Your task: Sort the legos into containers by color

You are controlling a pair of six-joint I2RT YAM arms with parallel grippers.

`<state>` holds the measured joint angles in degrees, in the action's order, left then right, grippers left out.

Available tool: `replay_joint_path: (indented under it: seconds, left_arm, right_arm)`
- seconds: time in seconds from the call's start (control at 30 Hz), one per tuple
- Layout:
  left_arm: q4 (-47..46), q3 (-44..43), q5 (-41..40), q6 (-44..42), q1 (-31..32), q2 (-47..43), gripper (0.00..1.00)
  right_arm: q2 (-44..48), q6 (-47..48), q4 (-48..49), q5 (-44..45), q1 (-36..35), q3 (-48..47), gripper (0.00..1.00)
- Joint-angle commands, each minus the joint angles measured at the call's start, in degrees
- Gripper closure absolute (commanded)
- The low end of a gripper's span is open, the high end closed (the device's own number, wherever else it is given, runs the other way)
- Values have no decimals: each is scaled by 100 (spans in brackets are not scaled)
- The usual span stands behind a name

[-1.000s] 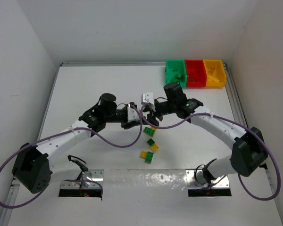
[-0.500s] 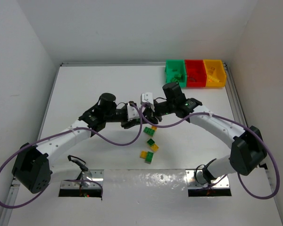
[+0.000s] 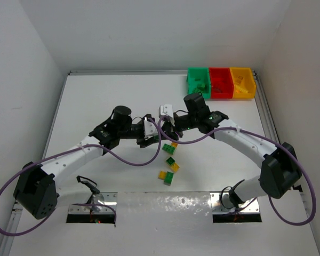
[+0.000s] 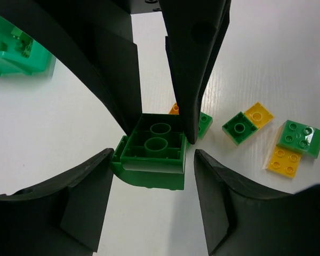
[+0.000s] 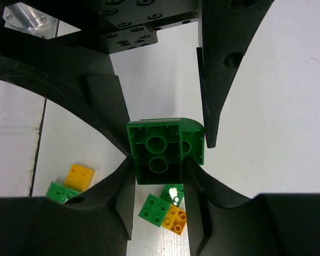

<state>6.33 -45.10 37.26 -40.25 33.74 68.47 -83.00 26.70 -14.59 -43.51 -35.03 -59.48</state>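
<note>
Green brick [image 4: 152, 160] is hanging in mid-air between the two grippers, roughly over the middle of the white table [image 3: 106, 101]. Its hollow underside shows in both wrist views.

The right gripper [image 5: 159, 162] has it pinched. Its fingers [image 5: 117, 208] press against two opposite sides of the brick with no gap showing.

The left gripper [image 4: 153, 154] is a different story. Its fingers [image 4: 80, 202] sit either side of the same brick but a bit spread. In the left wrist view one looks like it touches the brick's edge, and the other has a sliver of white table showing between it and the plastic. So it's loose around the brick, not clamping it.

The loose legos [image 3: 172, 162] lie on the table just under the grippers and a little nearer the arm bases, in three small clumps of green and yellow running in a rough line. From the left wrist you can make out a green square touching a yellow one, and next to that a green piece sitting on a yellow piece.

The containers [image 3: 220, 82] are in the far right corner, well apart from the grippers. They're joined in a row: green bin [image 3: 198, 82], red bin [image 3: 220, 80], yellow-orange bin [image 3: 241, 81]. The green bin already has a few green pieces in it. I can't tell what's in the other two.
</note>
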Motion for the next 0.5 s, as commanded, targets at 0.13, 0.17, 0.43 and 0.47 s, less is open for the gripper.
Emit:
replay_joint_path:
  seconds: [0.13, 0.17, 0.43, 0.47]
  left_arm:
    - [97, -34, 45, -431, 1, -228, 38]
    - [36, -25, 45, -414, -7, -237, 38]
    - [-290, 89, -105, -159, -16, -176, 60]
    - [-325, 72, -78, -115, -16, -167, 63]
  right_arm:
    - [118, 2, 290, -53, 13, -72, 100]
    - [126, 11, 290, -61, 13, -63, 100]
    - [188, 55, 299, -61, 5, -11, 100]
    - [188, 46, 307, -70, 5, -11, 100]
